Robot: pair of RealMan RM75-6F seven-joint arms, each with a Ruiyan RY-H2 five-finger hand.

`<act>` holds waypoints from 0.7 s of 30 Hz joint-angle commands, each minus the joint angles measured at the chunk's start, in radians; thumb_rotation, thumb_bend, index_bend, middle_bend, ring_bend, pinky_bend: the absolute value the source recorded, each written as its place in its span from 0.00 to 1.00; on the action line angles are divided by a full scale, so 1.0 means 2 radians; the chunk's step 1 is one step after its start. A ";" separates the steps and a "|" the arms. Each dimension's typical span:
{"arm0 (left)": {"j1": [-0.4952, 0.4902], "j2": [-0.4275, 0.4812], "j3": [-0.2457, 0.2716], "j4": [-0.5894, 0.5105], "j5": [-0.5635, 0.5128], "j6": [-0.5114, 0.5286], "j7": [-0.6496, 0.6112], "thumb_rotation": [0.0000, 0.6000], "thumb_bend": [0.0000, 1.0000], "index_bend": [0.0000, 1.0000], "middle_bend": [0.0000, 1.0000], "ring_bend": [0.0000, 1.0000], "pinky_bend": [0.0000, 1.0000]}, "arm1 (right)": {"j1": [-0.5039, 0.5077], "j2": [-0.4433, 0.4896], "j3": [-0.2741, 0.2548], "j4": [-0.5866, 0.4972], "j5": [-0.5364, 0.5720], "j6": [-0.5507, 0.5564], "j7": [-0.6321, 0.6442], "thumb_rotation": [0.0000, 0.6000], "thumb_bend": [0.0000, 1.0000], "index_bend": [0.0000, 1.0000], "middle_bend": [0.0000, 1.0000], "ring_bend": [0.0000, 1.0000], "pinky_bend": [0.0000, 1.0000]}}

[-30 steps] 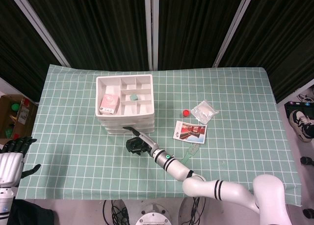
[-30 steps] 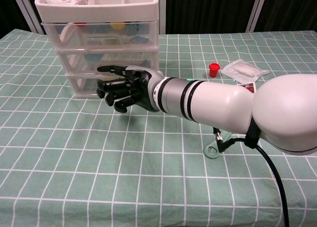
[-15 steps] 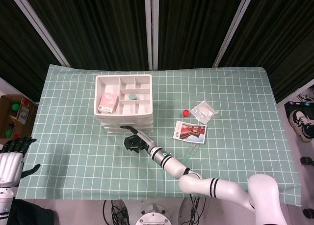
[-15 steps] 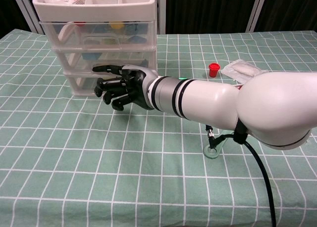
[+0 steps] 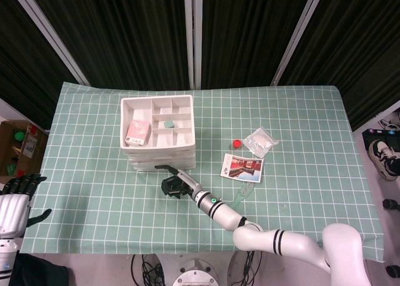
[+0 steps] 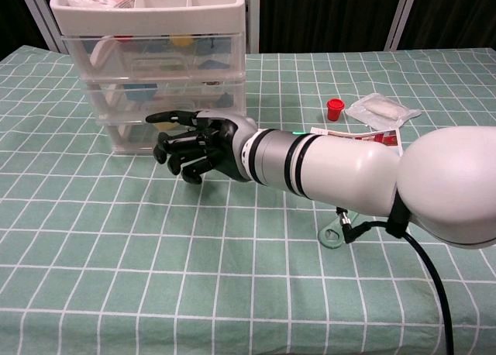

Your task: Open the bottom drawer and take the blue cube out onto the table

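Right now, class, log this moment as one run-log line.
right robot hand: at bottom drawer front, contact unclear | drawer: closed | left robot hand: idle off-table

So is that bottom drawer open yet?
Shut. The bottom drawer sits flush with those above; the right hand is in front of it.

a lab: black curtains (image 5: 125,30) behind a checked-cloth table (image 5: 300,142).

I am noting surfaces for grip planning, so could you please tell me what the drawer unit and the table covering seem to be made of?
The drawer unit looks like plastic: an opaque white, smooth frame with clear drawer fronts that let coloured contents show through. The table covering seems to be a green checked cloth, possibly coated; it lies matt, with soft ripples.
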 commanded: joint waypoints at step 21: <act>0.003 -0.002 0.000 0.001 0.002 0.006 -0.003 1.00 0.05 0.24 0.21 0.18 0.20 | -0.032 0.143 -0.087 -0.167 -0.087 0.133 -0.299 1.00 0.61 0.04 0.65 0.69 0.86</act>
